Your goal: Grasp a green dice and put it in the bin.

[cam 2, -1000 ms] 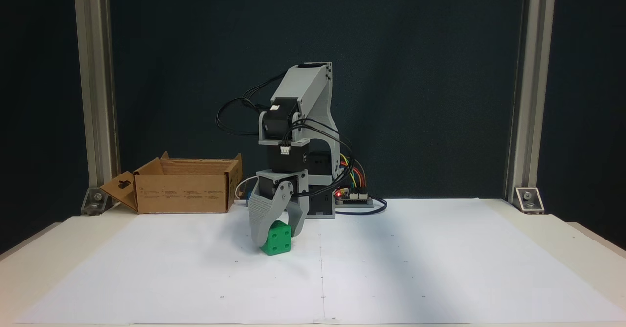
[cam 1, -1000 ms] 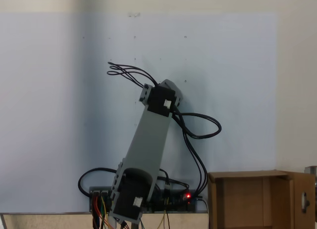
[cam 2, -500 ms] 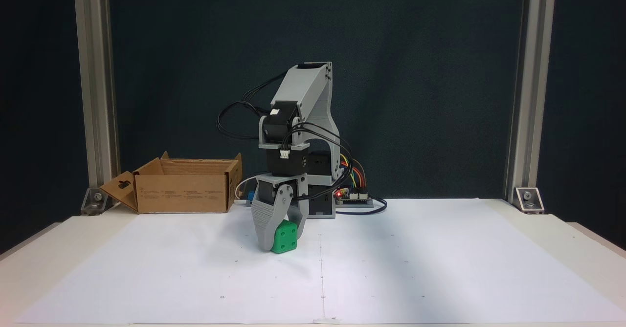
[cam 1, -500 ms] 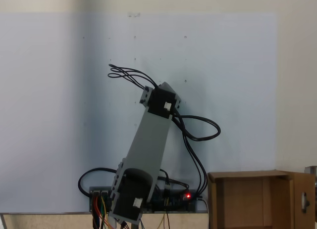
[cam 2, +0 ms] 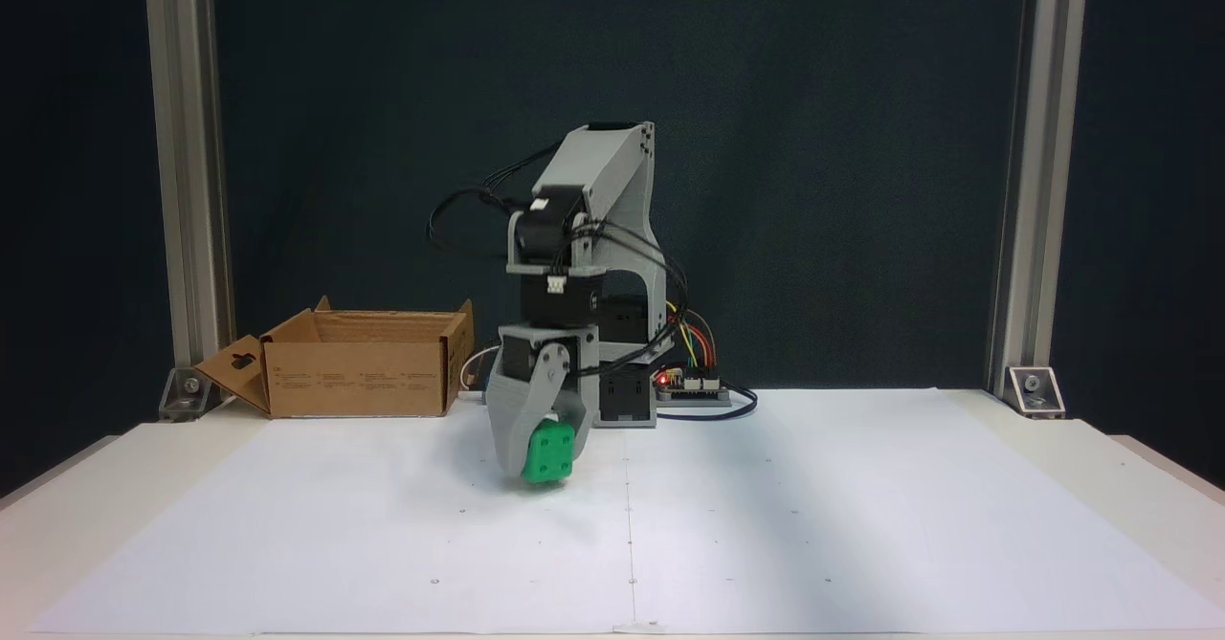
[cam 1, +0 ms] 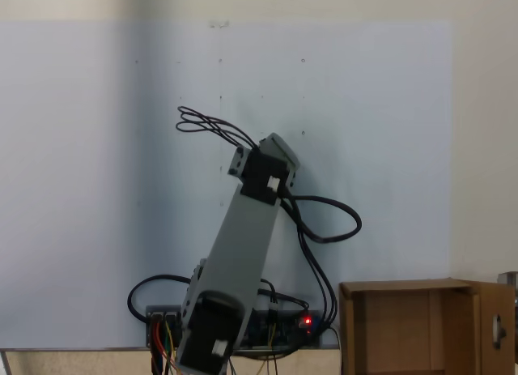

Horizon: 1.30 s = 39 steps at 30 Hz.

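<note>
From my side-on fixed view, the arm's base (cam 2: 627,401) sits at the back middle of the table (cam 2: 861,525). The bin (cam 2: 359,363) is off to its left, back by the left post (cam 2: 187,190). The gripper (cam 2: 544,458) hangs just in front of the base with the green dice (cam 2: 548,452) between its jaws, a touch above the paper sheet (cam 2: 766,544). Looking down from above in a fixed view, the bin (cam 1: 429,326) is bottom right, right of the arm (cam 1: 243,245).

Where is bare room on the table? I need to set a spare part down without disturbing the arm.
The white paper is bare right of the arm's base, and also in front of the cardboard box. It is crowded at the centre, where the claw grips the green dice, and by the wired circuit board.
</note>
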Motion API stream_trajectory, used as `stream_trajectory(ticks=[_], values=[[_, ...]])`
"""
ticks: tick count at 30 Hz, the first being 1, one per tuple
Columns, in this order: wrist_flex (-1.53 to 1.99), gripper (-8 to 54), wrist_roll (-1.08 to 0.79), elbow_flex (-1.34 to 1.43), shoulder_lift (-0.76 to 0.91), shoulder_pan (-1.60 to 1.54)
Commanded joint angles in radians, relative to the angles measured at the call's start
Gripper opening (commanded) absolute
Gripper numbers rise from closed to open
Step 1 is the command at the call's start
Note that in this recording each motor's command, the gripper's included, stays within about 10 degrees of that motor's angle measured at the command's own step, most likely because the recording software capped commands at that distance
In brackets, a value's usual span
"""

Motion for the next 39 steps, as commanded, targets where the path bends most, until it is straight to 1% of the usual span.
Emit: stream_trajectory(ticks=[1,13,24,28,39], values=[[-0.015,11.8,0.049,-0.078,0.063,-0.002],[0.147,11.8,-0.025,-0.423,0.166,-0.021],[0.172,11.8,-0.08,-0.462,0.229,-0.008],[0.152,11.8,-0.169,-0.462,0.233,0.129],[0.1,11.8,-0.448,-0.462,0.241,0.653]])
